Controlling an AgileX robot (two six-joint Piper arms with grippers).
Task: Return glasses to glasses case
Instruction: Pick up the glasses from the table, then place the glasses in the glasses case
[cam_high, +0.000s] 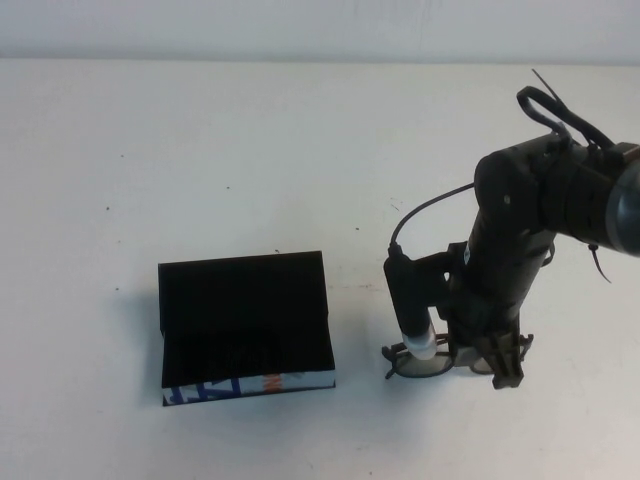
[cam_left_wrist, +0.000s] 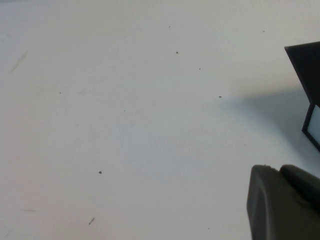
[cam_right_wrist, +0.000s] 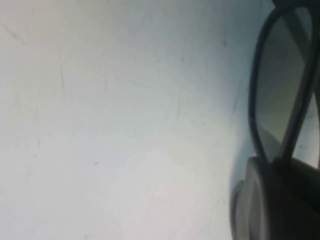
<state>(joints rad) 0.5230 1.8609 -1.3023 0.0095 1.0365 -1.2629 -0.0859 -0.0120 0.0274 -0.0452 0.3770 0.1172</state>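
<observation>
The glasses case (cam_high: 245, 318) lies open at the table's front left, its flap lid raised and its white printed edge toward me. The black glasses (cam_high: 425, 364) hang just above the table to the right of the case. My right gripper (cam_high: 497, 362) reaches down onto their right half and is closed on the frame. In the right wrist view a lens and the frame (cam_right_wrist: 280, 95) run into the finger (cam_right_wrist: 265, 200). My left gripper (cam_left_wrist: 280, 171) is out of the high view. It hovers shut and empty over bare table beside a corner of the case (cam_left_wrist: 305, 65).
The white table (cam_high: 250, 150) is bare apart from small specks. The right arm's cable (cam_high: 425, 212) loops over the table behind the glasses. The table's far edge (cam_high: 300, 60) meets a pale wall.
</observation>
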